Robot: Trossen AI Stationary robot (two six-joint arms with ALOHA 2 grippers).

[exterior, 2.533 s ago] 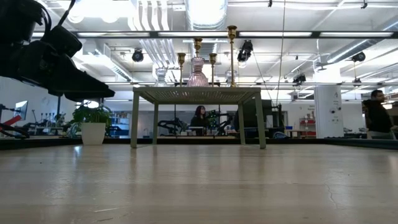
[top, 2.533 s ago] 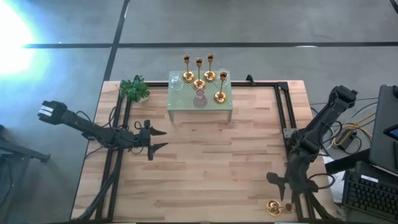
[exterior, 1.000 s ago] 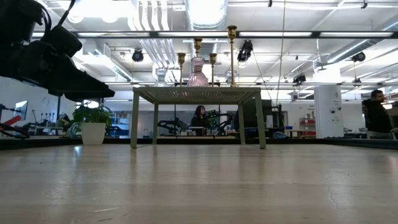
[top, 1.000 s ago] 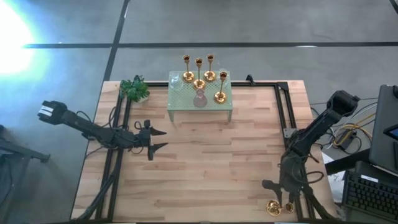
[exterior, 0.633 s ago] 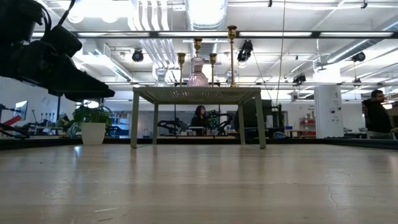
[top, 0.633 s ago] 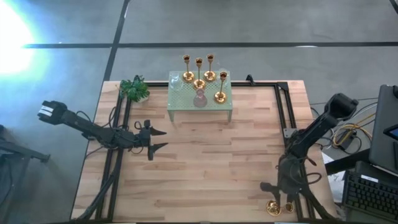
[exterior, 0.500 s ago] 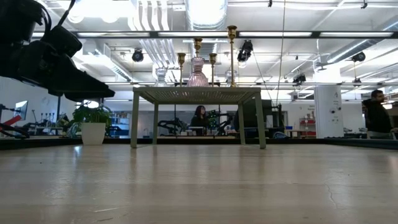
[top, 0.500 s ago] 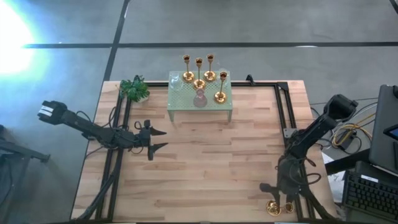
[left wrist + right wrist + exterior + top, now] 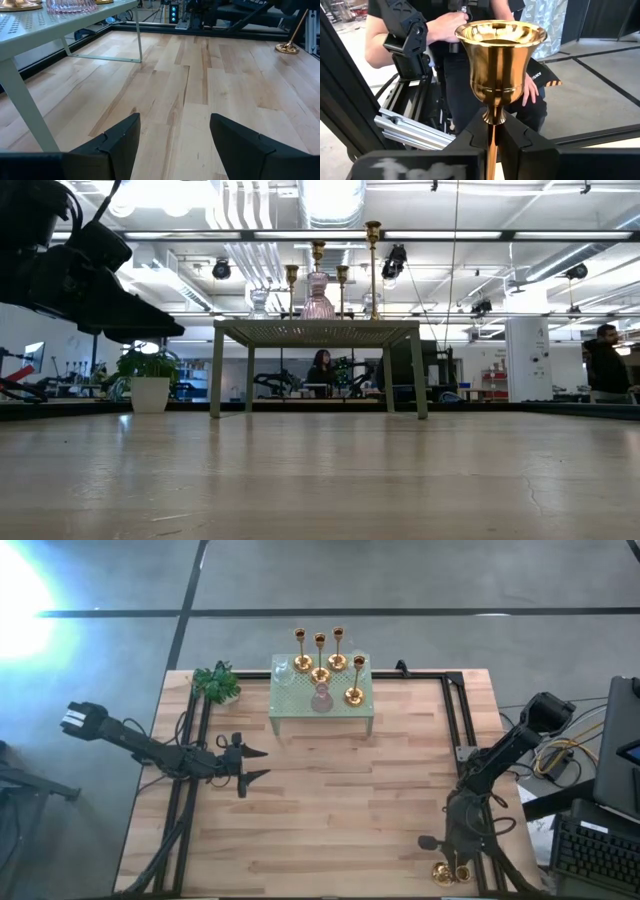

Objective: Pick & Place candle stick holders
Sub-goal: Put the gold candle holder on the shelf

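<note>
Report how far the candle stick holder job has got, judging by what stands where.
Done: four gold candle stick holders stand on the small green table. In hand: the right hand, at the near right corner, is shut on the stem of another holder. Left: no other holder sits beside it on the wood. The left hand waits open at mid-left.

Green plant (image 9: 217,682), small perforated table (image 9: 290,700)

Candle stick holder (image 9: 499,75) polished gold metal, mirror glossy. Table (image 9: 330,810) pale matt wood planks. Stand (image 9: 30,25) perforated, matt green metal.
</note>
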